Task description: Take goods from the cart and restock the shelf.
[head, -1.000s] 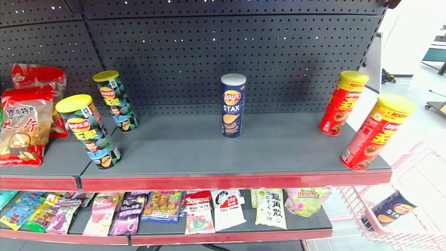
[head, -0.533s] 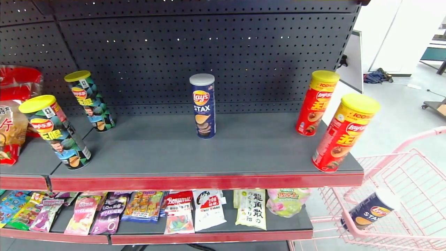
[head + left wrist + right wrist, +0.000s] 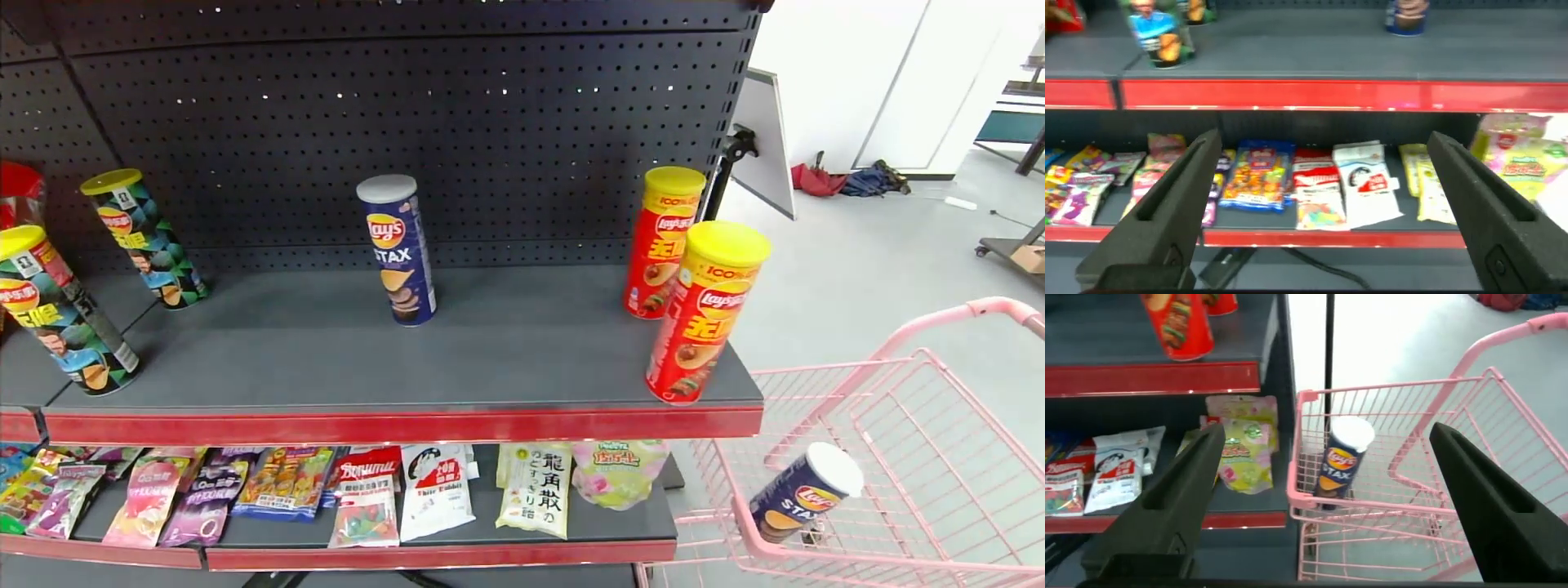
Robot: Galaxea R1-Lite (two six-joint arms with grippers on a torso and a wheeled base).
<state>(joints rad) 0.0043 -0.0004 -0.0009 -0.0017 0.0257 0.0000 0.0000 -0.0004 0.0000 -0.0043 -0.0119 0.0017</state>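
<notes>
- The dark shelf (image 3: 506,359) has a red front edge and a perforated back panel (image 3: 408,122).
- The pink wire cart (image 3: 988,307) stands just beside the shelf's right end.
- The left gripper (image 3: 1323,143) has its fingers spread wide and grips nothing; it faces the lower shelf board.
- The right gripper (image 3: 1327,434) is likewise spread apart and empty, facing the cart.
- A row of snack packets (image 3: 367,498) lies along the lower board.
- Two red cans (image 3: 704,314) stand upright at the upper board's right end, one behind the other.
- Two green-patterned cans (image 3: 145,238) stand at its left.
- One blue can (image 3: 397,249) stands upright mid-shelf, near the back.
- Another blue can with a white lid (image 3: 804,492) lies tilted inside the cart, against its near wall.
</notes>
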